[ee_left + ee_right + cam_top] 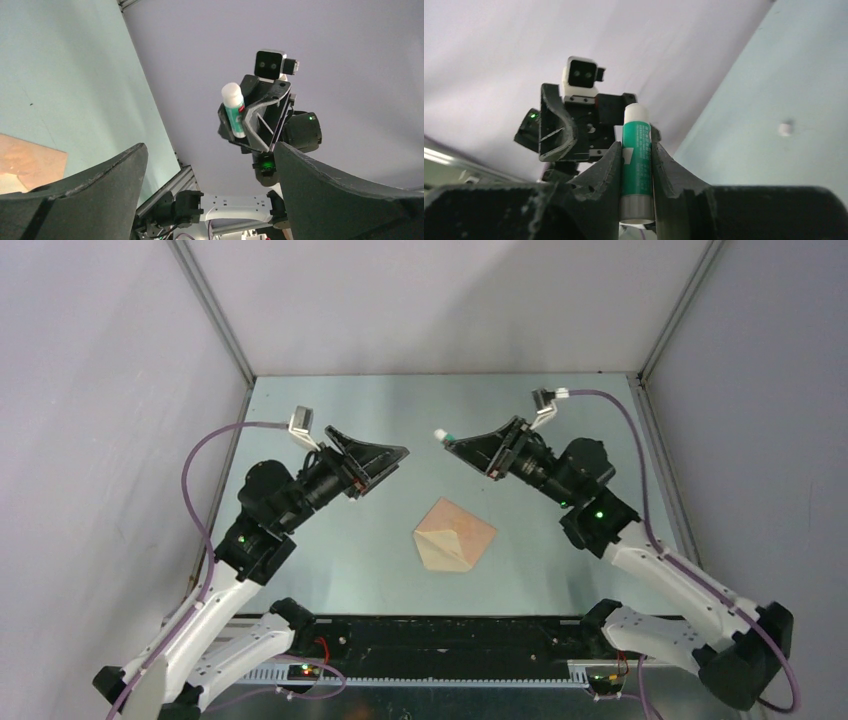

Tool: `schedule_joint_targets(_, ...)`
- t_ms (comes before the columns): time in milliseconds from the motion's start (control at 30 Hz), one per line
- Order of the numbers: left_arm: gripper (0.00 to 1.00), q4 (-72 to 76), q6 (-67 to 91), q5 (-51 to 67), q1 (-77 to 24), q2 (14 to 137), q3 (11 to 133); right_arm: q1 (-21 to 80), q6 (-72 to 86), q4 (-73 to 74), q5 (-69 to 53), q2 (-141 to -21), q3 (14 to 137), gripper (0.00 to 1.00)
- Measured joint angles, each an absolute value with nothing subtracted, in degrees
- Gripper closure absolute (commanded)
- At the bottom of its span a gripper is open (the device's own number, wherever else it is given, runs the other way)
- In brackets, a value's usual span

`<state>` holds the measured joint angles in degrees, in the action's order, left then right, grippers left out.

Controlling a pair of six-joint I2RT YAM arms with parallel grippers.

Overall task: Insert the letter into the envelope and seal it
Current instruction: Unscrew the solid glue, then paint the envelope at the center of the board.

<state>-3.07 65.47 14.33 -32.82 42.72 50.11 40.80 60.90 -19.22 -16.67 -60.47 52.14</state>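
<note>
The envelope (455, 537) lies flat on the table (330, 420), just below the middle of the top view. It is turned like a diamond, with a paler flap curling at its lower left. Whether the letter is inside cannot be told. Both arms hang above it, well apart from it. The left claw (383, 472), left of centre, is spread wide with nothing between its fingers. The right claw (468, 452), right of centre, pinches a green and white glue stick (636, 160), whose white tip points towards the left claw. A small white bit (784, 129) lies on the table, at the right of the right wrist view.
</note>
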Motion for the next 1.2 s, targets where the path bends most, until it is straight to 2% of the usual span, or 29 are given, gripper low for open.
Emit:
schedule_joint_targets(233,0.02,-11.64,61.87,14.04,-32.82,42.59,50.11,32.73,50.87,7.9,-15.88,-53.98,54.92,1.0)
schedule_joint_targets(333,0.09,-17.67,59.05,13.87,-33.47,44.82,50.11,31.4,45.76,20.25,-14.52,-53.58,56.84,1.0)
schedule_joint_targets(533,0.32,-22.06,55.33,14.15,-38.65,52.88,48.42,33.1,39.35,39.2,-12.16,-54.61,57.47,1.0)
schedule_joint_targets(567,0.39,-21.96,54.98,14.22,-39.0,54.11,47.7,33.91,39.03,40.75,-11.7,-55.11,57.47,1.0)
schedule_joint_targets(733,0.57,-18.7,54.41,14.85,-38.87,63.55,45.65,39.22,39.0,46.59,-9.15,-60.05,58.22,1.0)
schedule_joint_targets(900,0.6,-13.1,53.8,17.78,-38.09,79.09,45.87,42.35,39.24,48.1,-8.54,-66.61,60.36,1.0)
schedule_joint_targets(1200,0.63,-9.28,51.96,18.68,-36.4,90.0,45.89,43.94,40.32,48.27,-7.6,-76.34,65.82,1.0)
